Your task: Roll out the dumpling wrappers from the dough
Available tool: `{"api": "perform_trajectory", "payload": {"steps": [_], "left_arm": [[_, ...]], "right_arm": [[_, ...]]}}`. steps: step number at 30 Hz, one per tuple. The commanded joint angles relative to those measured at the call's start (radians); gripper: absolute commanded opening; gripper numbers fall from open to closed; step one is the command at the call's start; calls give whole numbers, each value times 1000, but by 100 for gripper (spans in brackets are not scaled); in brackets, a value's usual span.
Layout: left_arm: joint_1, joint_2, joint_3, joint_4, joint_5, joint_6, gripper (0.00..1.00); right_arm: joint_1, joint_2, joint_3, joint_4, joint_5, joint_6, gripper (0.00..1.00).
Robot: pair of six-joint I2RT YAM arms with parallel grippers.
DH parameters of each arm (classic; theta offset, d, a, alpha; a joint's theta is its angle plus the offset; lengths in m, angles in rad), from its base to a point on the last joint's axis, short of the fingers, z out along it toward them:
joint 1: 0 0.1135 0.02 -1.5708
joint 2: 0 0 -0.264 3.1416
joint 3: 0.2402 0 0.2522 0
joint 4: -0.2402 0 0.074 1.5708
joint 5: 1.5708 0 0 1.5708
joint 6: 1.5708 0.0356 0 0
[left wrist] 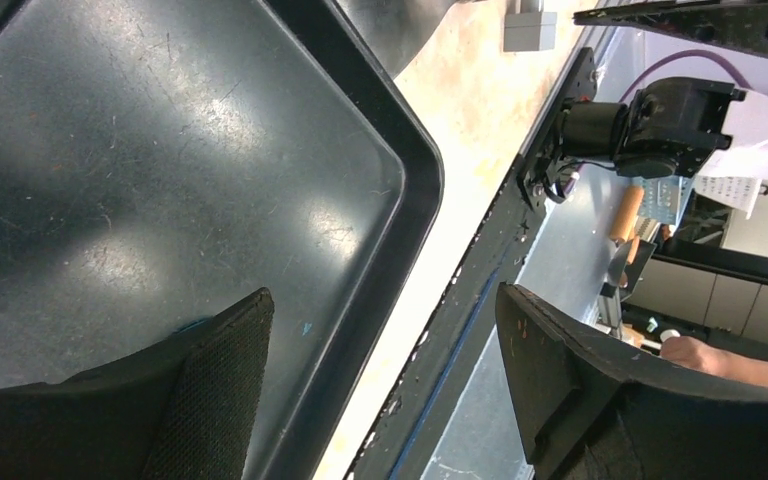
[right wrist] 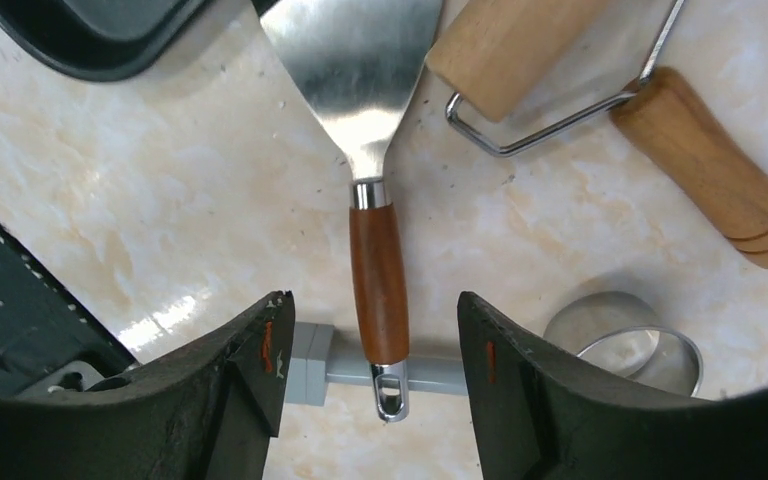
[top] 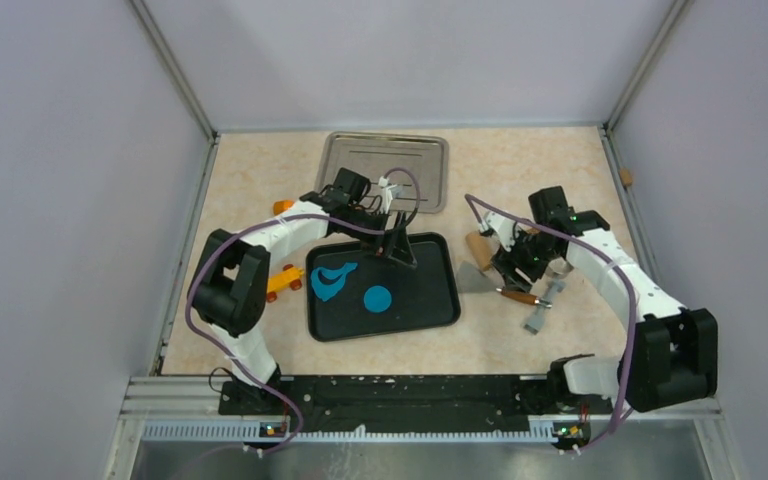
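Note:
On the black tray (top: 451, 290) lie the dough (top: 331, 281), an irregular blue leftover sheet, and one round blue dumpling wrapper (top: 377, 298). My left gripper (top: 400, 247) hangs over the tray's far right corner, away from both. In the left wrist view it (left wrist: 385, 340) is open and empty above the tray's rim (left wrist: 420, 190). My right gripper (top: 520, 275) is over the tools to the right of the tray. It (right wrist: 372, 340) stands open astride the brown handle of a metal spatula (right wrist: 378, 290), with a gap on each side.
A wooden roller (right wrist: 520, 40) with a wire frame, a metal ring cutter (right wrist: 625, 345) and a grey bar (right wrist: 310, 362) lie around the spatula. A steel tray (top: 385, 170) sits at the back. An orange roller (top: 282, 282) lies left of the black tray.

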Motion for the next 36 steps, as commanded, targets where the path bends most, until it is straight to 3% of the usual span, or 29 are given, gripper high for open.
{"api": "perform_trajectory", "payload": {"steps": [1,16,17,19,20,29,33,36], "left_arm": [[15,-58,41,-39,-20,81,84],[25,-98,30,-61,-25,125,84],[24,-101,34,-65,-20,133,84],[23,-110,43,-81,-10,164,83],[23,-114,53,-102,-16,187,83],[5,-235,62,-127,-74,430,83],[-72,-305,80,-141,-188,678,83],[-184,-407,12,-46,-289,874,85]], "right_arm": [[-7,20,-65,-7,-4,-181,62],[-1,135,-234,268,117,-148,51],[0,136,-242,292,135,-143,46],[0,134,-243,293,156,-144,12],[-1,133,-233,273,160,-146,1],[-11,-20,35,-98,65,-39,0],[-12,-14,172,-245,-56,50,0],[-12,36,249,-280,-146,140,0]]}}
